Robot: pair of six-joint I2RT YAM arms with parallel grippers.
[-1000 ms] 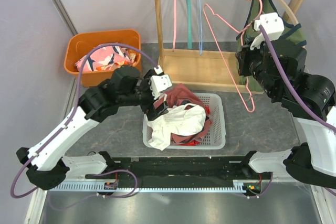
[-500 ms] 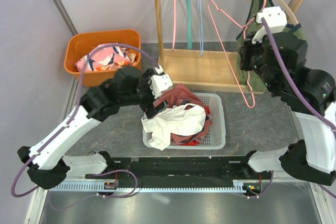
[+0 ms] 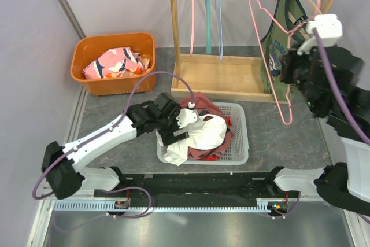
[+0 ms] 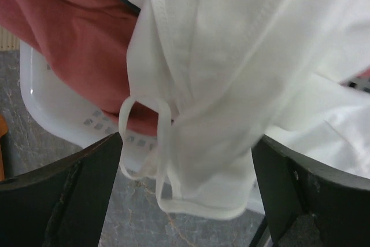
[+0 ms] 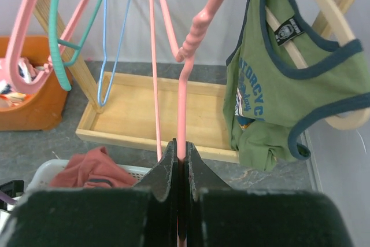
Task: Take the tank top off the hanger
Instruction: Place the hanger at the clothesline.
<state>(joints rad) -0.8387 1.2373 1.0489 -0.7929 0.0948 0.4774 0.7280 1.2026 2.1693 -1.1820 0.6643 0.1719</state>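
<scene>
A white tank top (image 3: 199, 137) lies on the clothes in the white basket (image 3: 240, 143), free of any hanger. In the left wrist view it (image 4: 231, 85) drapes over the basket's near-left rim. My left gripper (image 3: 175, 131) hangs over that part with its jaws wide apart (image 4: 186, 143), the cloth loose between them. My right gripper (image 3: 291, 76) is shut on the stem of a bare pink hanger (image 3: 289, 105), held up beside the rack's right end. The hanger's stem (image 5: 182, 85) rises straight from the closed fingers (image 5: 180, 148).
A green tank top (image 3: 283, 44) hangs on a beige hanger (image 5: 324, 21) at the right end of the wooden rack (image 3: 219, 76). Pink (image 3: 191, 15), teal (image 3: 207, 10) and blue (image 3: 220, 15) hangers hang at its left. An orange bin (image 3: 92, 47) holds clothes. A red garment (image 3: 199, 103) lies in the basket.
My right gripper has carried the pink hanger up and to the right, toward the rack's rod. My left arm has dropped low and its gripper now sits at the basket's left edge.
</scene>
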